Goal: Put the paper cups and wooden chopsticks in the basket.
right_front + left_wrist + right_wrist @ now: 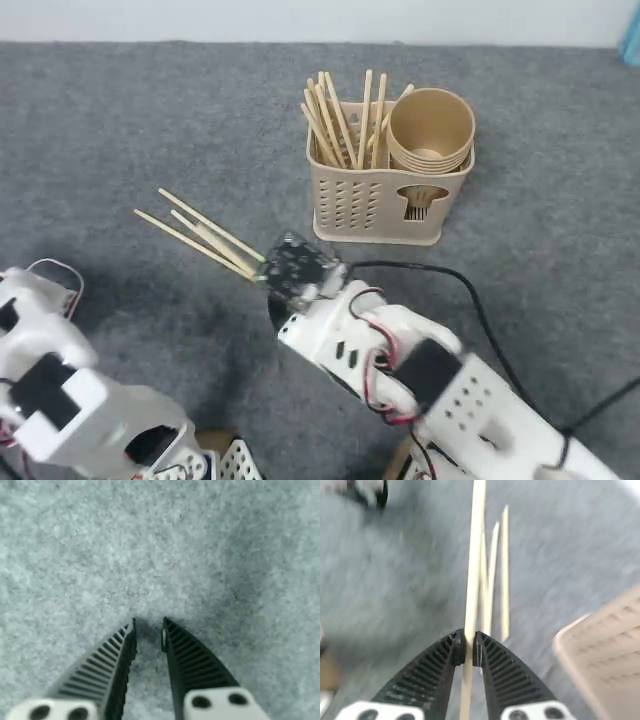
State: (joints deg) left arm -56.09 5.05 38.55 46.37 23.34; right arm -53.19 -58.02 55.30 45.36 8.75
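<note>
**A:** What does the right claw hold?

**B:** One stick, pinched between narrow jaws near its end, so most of its length runs out ahead. Other sticks fan out just beside it. They are not gripped but lie on the tabletop.

**A:** Why grip so near the end?

**B:** My guess is that a long free end can be tipped down into the basket.

**A:** And where is that?

**B:** Near the claw, on the side away from where the stick points, so a wide swing looks needed. The grey tabletop beyond the other sticks is bare, which leaves room.

**A:** Is there space inside?

**B:** It is tight. One compartment holds leaning stored sticks, and the other a stack of cups. The rim and those leaning tops are the edges likely to catch.

**A:** And the left claw?

**B:** It has a narrow gap with nothing in it, and sits low over bare tabletop.
</note>
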